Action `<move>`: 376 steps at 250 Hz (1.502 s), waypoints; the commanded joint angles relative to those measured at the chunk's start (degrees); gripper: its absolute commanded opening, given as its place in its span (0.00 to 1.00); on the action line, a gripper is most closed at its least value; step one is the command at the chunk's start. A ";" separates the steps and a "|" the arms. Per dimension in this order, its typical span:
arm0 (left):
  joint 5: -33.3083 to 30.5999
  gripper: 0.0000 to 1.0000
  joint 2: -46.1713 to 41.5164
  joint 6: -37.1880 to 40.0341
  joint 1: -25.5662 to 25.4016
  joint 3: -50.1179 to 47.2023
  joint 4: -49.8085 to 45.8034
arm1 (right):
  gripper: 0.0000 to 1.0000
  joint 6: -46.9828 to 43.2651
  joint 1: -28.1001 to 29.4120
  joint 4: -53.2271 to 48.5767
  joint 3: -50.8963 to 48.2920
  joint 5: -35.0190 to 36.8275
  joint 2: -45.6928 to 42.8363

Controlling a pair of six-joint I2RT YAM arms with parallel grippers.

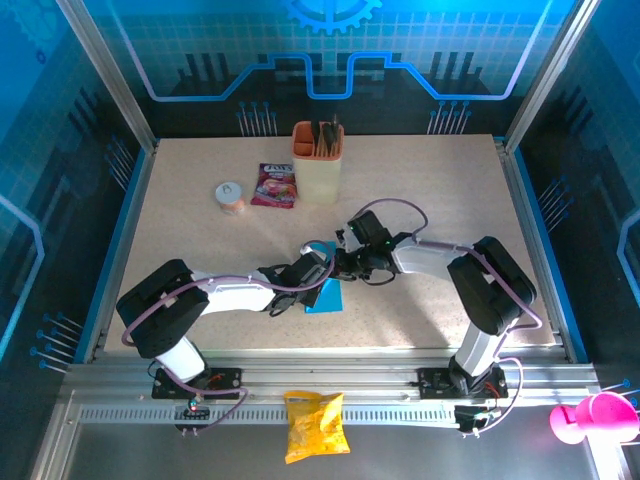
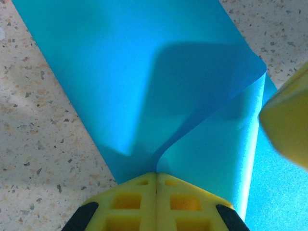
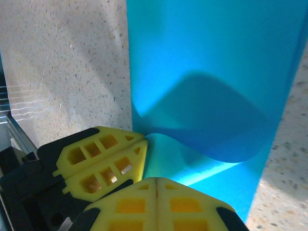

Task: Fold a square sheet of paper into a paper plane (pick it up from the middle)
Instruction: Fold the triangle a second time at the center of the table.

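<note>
My square sheet of paper (image 1: 326, 297) sits on the counter (image 1: 450, 190) near the middle, a little toward the near edge, right where the two arms meet. Through the left wrist camera, part of the sheet (image 2: 144, 72) lies flat on the speckled surface while another part curls up off it in a soft bend. That raised bend narrows straight into the left fingers (image 2: 144, 185), which are pressed together and pinching the paper at their tip. From above, the left fingers (image 1: 318, 272) and the right fingers (image 1: 345, 266) are tip to tip over the sheet's middle.

On the right wrist camera, the right fingers (image 3: 144, 190) are closed against each other, and their tip touches the lifted blue flap (image 3: 207, 57). I cannot tell whether any paper is caught between them. The left fingers (image 3: 103, 161) sit just beside them.

Farther back on the counter stand a beige cup (image 1: 318, 165), a pink-purple packet (image 1: 274, 185) just left of it and a small round jar (image 1: 230, 197). A yellow snack bag (image 1: 315, 425) lies on the metal frame in front of the arm bases.
</note>
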 commanded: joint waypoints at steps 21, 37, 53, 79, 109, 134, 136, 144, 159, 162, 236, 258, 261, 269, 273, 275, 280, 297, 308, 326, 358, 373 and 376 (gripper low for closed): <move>0.57 0.00 1.35 0.24 0.49 -1.08 -0.05 | 0.00 2.00 1.82 2.91 0.09 0.48 2.13; 0.42 0.00 1.36 0.29 0.44 -1.09 -0.01 | 0.00 2.04 1.92 2.81 0.33 0.75 2.83; 0.68 0.00 1.30 0.44 0.56 -1.00 -0.01 | 0.00 1.90 1.90 2.83 0.60 0.97 3.54; 0.90 0.00 1.34 0.47 0.54 -0.98 0.03 | 0.00 1.60 1.80 2.84 0.99 1.41 4.79; 1.07 0.00 1.29 0.38 0.59 -1.08 0.16 | 0.00 1.44 1.22 3.18 1.17 1.60 6.85; 1.07 0.00 1.01 0.18 0.74 -1.09 0.25 | 0.00 1.43 0.78 3.17 0.84 2.01 7.98; 1.10 0.00 0.93 0.06 0.76 -1.04 0.25 | 0.00 1.43 0.71 3.15 0.74 2.07 8.05; 1.39 0.00 0.65 0.01 0.83 -1.05 0.25 | 0.00 1.44 0.60 3.32 0.52 2.14 8.29; 3.33 0.00 -0.63 -0.50 1.51 -0.95 -0.03 | 0.00 1.62 0.44 3.67 -0.21 2.21 8.51; 3.73 0.00 -1.11 -0.62 1.70 -0.91 -0.08 | 0.00 1.68 0.42 3.71 -0.31 2.29 8.51; 13.58 0.25 -14.63 -4.62 4.06 -2.56 -2.18 | 0.00 2.56 0.42 4.69 -2.56 2.83 8.96; 17.94 0.19 -15.69 -5.11 3.96 -3.30 -1.84 | 0.00 2.83 0.42 5.08 -2.61 3.03 8.95; 18.53 0.18 -15.71 -5.07 3.93 -3.33 -1.66 | 0.00 2.88 0.42 5.08 -2.61 3.06 8.95; 20.03 0.14 -15.62 -5.14 3.80 -3.84 -0.98 | 0.00 2.96 0.42 5.12 -2.61 3.05 8.95; 20.57 0.12 -15.55 -5.24 3.77 -4.12 -0.63 | 0.00 2.98 0.42 5.14 -2.63 3.15 8.95; 20.74 0.11 -15.43 -5.25 3.66 -4.24 -0.38 | 0.00 2.94 0.42 5.11 -2.61 3.24 9.02; 21.16 0.09 -15.28 -5.46 3.51 -4.59 0.08 | 0.00 3.07 0.41 5.21 -2.56 3.22 9.00; 21.88 0.03 -14.19 -5.93 2.75 -5.39 1.50 | 0.00 3.18 0.43 5.34 -2.61 3.34 9.13; 22.11 0.00 -13.34 -6.13 2.28 -5.74 2.36 | 0.00 3.27 0.42 5.30 -2.61 3.41 9.26; 21.69 0.00 -11.62 -6.17 1.35 -5.98 3.61 | 0.00 3.46 0.42 5.60 -3.90 3.36 9.31; 21.08 0.00 -8.85 -6.28 0.80 -6.00 5.40 | 0.00 3.45 0.51 5.50 -3.98 3.43 9.05; 20.95 0.00 -8.05 -6.39 0.79 -5.88 6.23 | 0.00 3.40 0.50 5.39 -4.04 3.56 9.04; 20.83 0.00 -7.91 -6.40 0.80 -5.90 6.35 | 0.00 3.44 0.51 5.34 -4.07 3.55 9.04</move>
